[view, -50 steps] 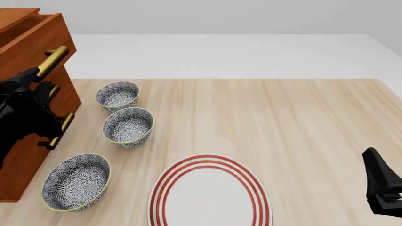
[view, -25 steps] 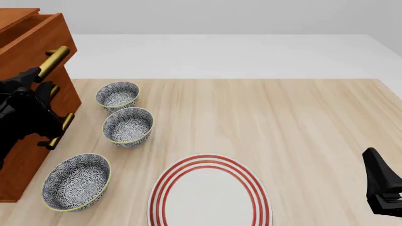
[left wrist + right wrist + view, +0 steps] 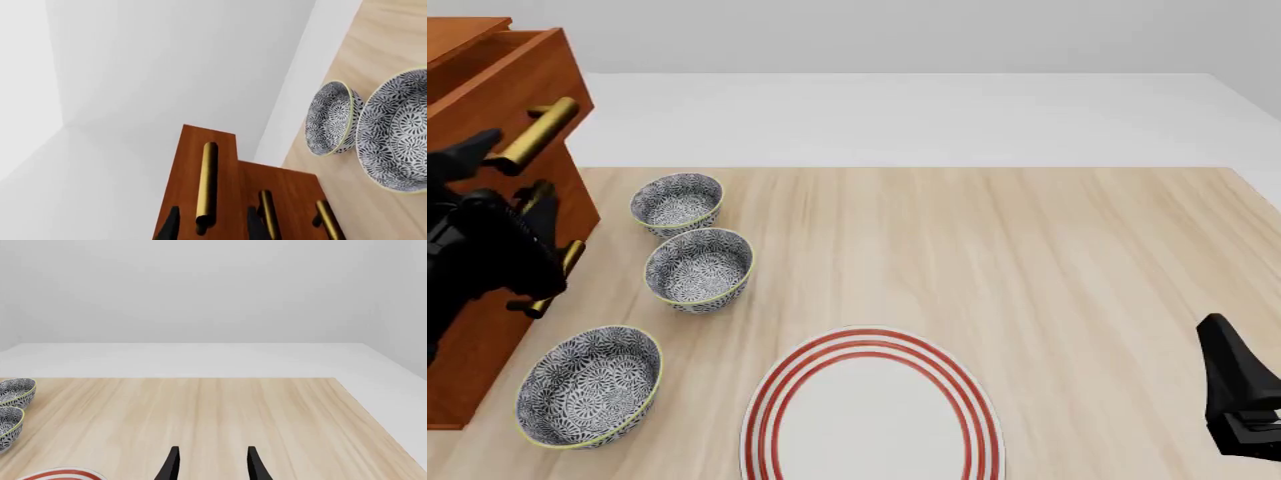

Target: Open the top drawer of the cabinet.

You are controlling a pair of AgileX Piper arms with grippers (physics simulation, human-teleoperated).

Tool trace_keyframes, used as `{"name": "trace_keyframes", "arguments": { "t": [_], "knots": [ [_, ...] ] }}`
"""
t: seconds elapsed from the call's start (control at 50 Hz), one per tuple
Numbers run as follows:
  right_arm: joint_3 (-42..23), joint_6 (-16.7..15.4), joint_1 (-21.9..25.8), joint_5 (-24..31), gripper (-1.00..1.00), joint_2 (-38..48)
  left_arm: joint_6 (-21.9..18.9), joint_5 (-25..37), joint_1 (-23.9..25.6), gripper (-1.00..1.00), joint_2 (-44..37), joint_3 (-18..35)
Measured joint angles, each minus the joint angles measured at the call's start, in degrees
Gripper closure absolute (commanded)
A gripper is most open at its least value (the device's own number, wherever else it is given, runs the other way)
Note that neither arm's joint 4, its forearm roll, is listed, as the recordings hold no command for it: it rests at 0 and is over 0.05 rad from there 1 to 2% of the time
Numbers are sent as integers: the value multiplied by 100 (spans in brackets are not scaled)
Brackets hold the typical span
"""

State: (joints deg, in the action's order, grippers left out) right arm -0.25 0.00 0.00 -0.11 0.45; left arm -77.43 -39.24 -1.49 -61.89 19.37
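Observation:
The cabinet (image 3: 474,320) stands at the table's left edge. Its top drawer (image 3: 510,78) is pulled out past the two lower fronts, and its brass bar handle (image 3: 542,126) sticks out in front. My left gripper (image 3: 513,168) is open, with its fingers on either side of the handle's near end. In the left wrist view the handle (image 3: 207,180) lies between the two fingers (image 3: 168,227) with a gap on each side. My right gripper (image 3: 1238,400) is open and empty low at the table's near right; it also shows in the right wrist view (image 3: 212,467).
Three patterned bowls (image 3: 677,203) (image 3: 699,268) (image 3: 589,385) stand in a row just right of the cabinet. A red-ringed plate (image 3: 874,410) lies at the front middle. The two lower drawer handles (image 3: 267,215) (image 3: 327,220) show beside the top one.
My left gripper's fingers have spread apart and let go of the top drawer's handle. The drawer stays pulled out. The right arm has not moved.

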Motion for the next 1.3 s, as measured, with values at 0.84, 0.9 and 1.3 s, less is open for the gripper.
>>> {"name": "trace_keyframes", "arguments": {
  "t": [0.84,0.9,1.3],
  "knots": [
    [0,0,0,0,-100,0,128,2512,394,-100,3040,65],
    [0,0,0,0,-100,0,201,2732,441,-100,3239,149],
    [0,0,0,0,-100,0,1048,3780,409,-100,3866,1050]
  ]
}}
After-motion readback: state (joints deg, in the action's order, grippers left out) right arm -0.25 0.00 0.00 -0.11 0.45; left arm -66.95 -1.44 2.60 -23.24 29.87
